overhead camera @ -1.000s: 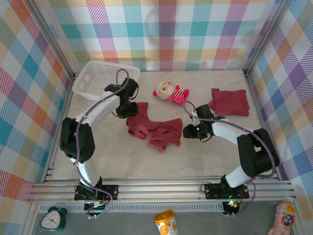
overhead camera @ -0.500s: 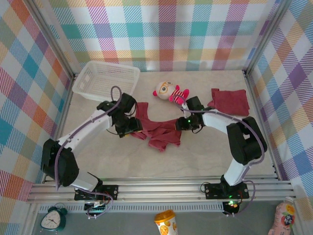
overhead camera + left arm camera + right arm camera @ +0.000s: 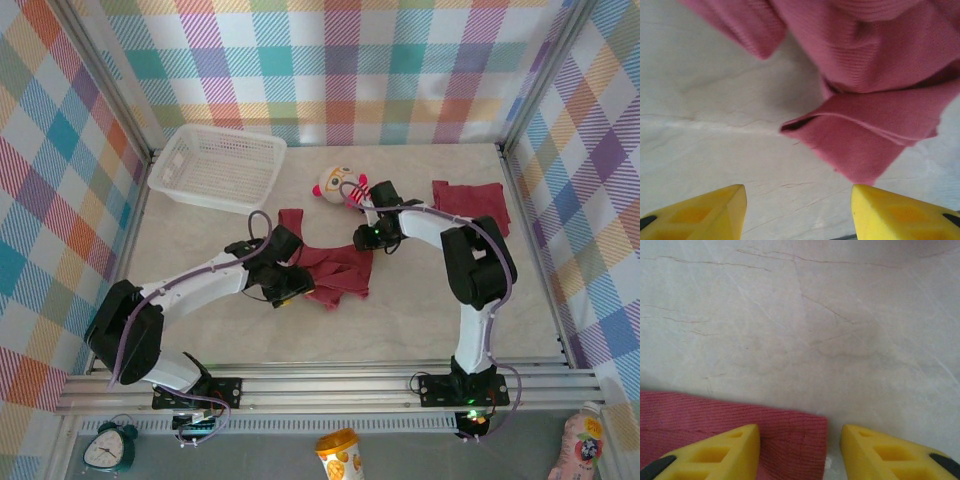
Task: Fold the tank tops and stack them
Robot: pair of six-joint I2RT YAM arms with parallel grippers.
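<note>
Here, the white basket (image 3: 215,165) sits at the worktop's (image 3: 400,320) far left corner, its slotted floor in plain sight. The left gripper (image 3: 797,210), fingers spread and holding nothing, hovers at the near left edge of the crumpled tank top (image 3: 335,272) lying mid-worktop. Beyond that top lies the plush doll (image 3: 335,182). The right gripper (image 3: 800,450), likewise released, hangs over the crumpled top's far right corner. The second tank top (image 3: 470,207) lies folded near the far right corner.

Bare table (image 3: 400,330) nearside (doll (image 3: 333,182) beyond)
</note>
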